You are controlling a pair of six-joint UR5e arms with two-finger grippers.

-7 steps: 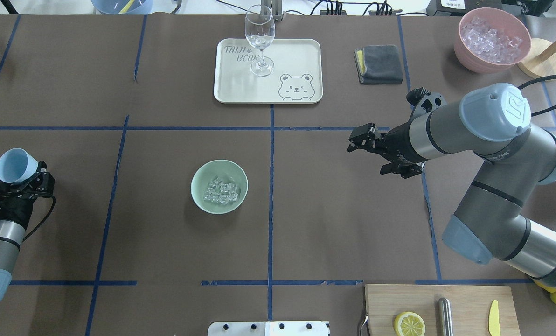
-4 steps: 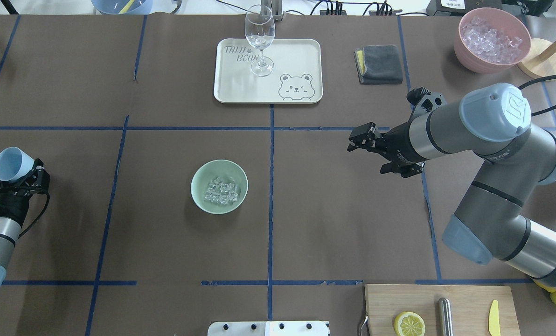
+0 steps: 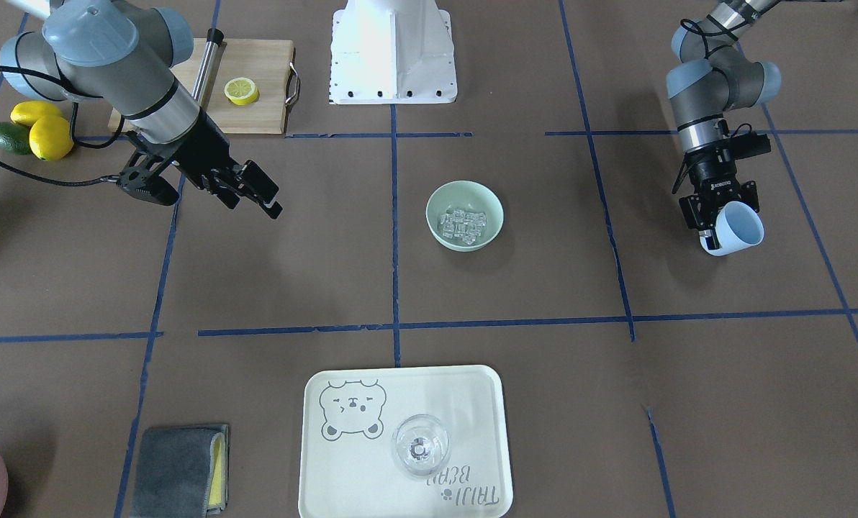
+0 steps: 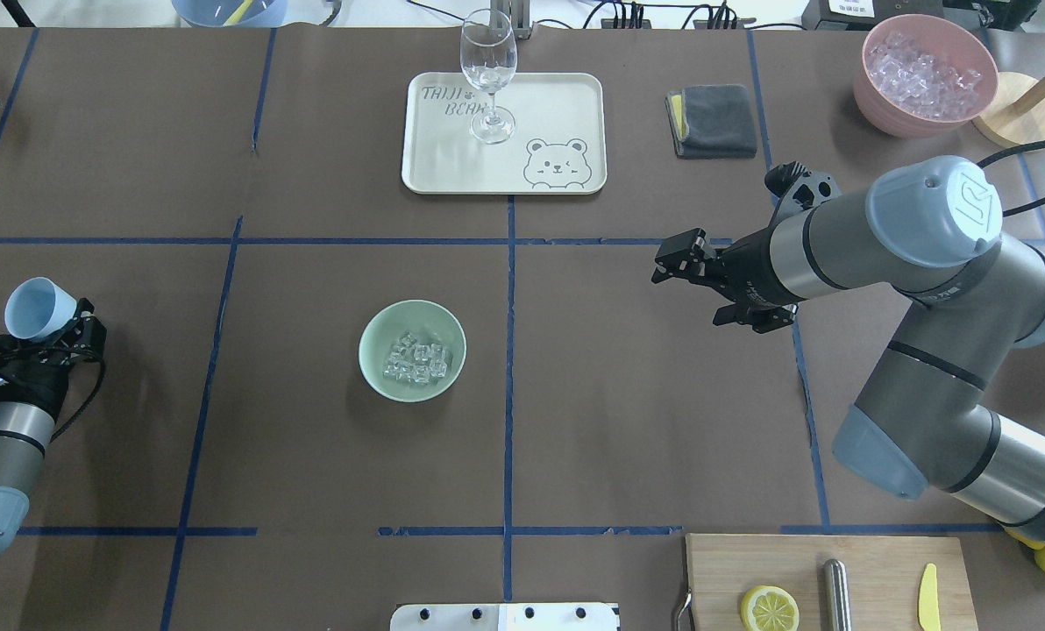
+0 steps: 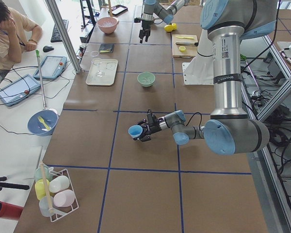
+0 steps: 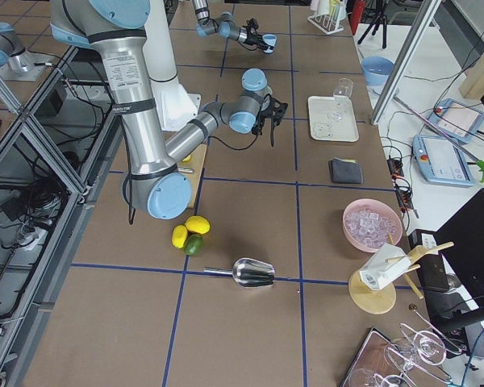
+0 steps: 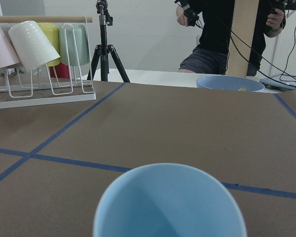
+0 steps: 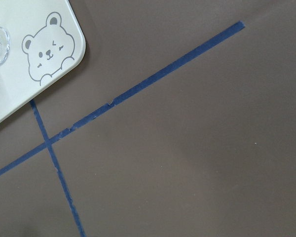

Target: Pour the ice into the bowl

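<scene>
The pale mint-green bowl stands left of the table's centre and holds the ice, a handful of clear cubes. Both also show in the front-facing view, the bowl and the ice. My left gripper is at the far left edge, well away from the bowl, shut on a light blue cup. The cup is tilted and looks empty in the left wrist view. My right gripper hovers open and empty right of centre, far from the bowl.
A cream bear tray with a wine glass stands at the far middle. A grey cloth and a pink bowl of crushed ice are far right. A cutting board with a lemon half is near right.
My left gripper with the blue cup drifted slightly left, then back right. The right arm, the bowl and the ice have not moved.
</scene>
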